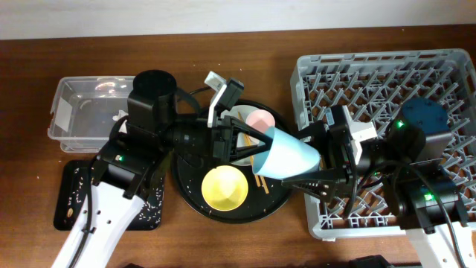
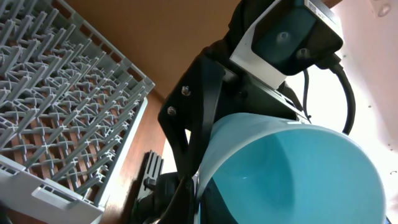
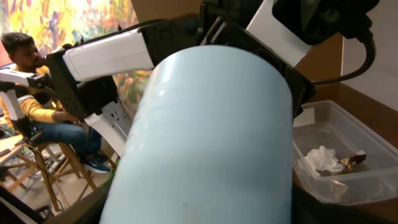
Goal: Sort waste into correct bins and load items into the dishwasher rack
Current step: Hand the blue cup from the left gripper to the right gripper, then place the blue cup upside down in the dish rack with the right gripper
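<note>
A light-blue cup (image 1: pixel 286 156) lies on its side in the air between my two grippers, over the right edge of the round black tray (image 1: pixel 195 202). My left gripper (image 1: pixel 253 145) is shut on its rim (image 2: pixel 199 193); the cup's inside (image 2: pixel 298 174) fills the lower right of the left wrist view. My right gripper (image 1: pixel 316 160) closes round the cup's body (image 3: pixel 211 137). A pink cup (image 1: pixel 260 119), a pale plate (image 1: pixel 239 113), a yellow bowl (image 1: pixel 224 187) and chopsticks (image 1: pixel 261 181) sit on the round tray. The grey dishwasher rack (image 1: pixel 387 82) stands at the right.
The clear tub (image 1: pixel 89 112) at the far left holds a white napkin (image 3: pixel 323 158) and a gold-brown wrapper (image 3: pixel 352 160). The shallow black tray (image 1: pixel 74 195) with crumbs lies in front of it. The rack's lattice (image 2: pixel 56 93) shows under the right wrist.
</note>
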`<state>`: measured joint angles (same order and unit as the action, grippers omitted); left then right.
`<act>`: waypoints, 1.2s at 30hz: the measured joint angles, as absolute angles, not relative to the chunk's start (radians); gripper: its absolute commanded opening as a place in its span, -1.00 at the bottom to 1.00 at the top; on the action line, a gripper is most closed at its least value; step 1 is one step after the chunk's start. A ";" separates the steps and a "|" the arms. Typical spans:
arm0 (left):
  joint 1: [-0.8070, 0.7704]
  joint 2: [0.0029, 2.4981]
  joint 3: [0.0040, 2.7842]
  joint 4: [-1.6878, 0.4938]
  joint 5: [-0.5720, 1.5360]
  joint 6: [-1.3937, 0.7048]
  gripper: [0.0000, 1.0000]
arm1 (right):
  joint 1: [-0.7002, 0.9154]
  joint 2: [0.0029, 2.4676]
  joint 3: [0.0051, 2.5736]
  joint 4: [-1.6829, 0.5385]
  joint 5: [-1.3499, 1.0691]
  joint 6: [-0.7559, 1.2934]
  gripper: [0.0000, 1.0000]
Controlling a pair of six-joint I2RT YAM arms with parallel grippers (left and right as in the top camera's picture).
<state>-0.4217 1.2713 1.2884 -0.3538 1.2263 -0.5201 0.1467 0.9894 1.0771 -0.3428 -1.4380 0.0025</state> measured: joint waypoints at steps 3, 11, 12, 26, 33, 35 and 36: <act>-0.414 1.268 1.288 -0.355 1.219 -0.497 -0.97 | 0.140 0.991 1.077 -0.329 -1.426 0.032 -0.11; -0.412 1.259 1.314 -0.511 1.187 -0.407 -0.96 | 0.148 0.994 1.067 -0.290 -1.427 0.075 -0.09; -0.412 1.258 1.317 -0.530 1.176 -0.402 -0.95 | 0.150 0.995 1.063 -0.277 -1.427 0.084 -0.09; -0.370 1.237 1.328 -0.607 0.887 -0.424 0.11 | 0.100 1.018 1.049 -0.067 -1.335 0.259 0.00; -0.295 1.271 1.298 -0.670 0.749 -0.422 0.11 | -0.146 1.029 1.071 -0.049 -1.232 0.422 -0.01; -0.295 1.271 1.298 -0.681 0.738 -0.422 0.11 | -0.192 1.072 1.071 -0.064 -1.178 0.435 0.00; -0.295 1.271 1.298 -0.694 0.726 -0.422 0.11 | -0.211 1.105 1.071 -0.068 -1.154 0.440 -0.01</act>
<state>-0.2951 1.2705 1.2984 -0.6941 0.7261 -0.4225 -0.2111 1.1049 1.0710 -0.0685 -1.1538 0.4400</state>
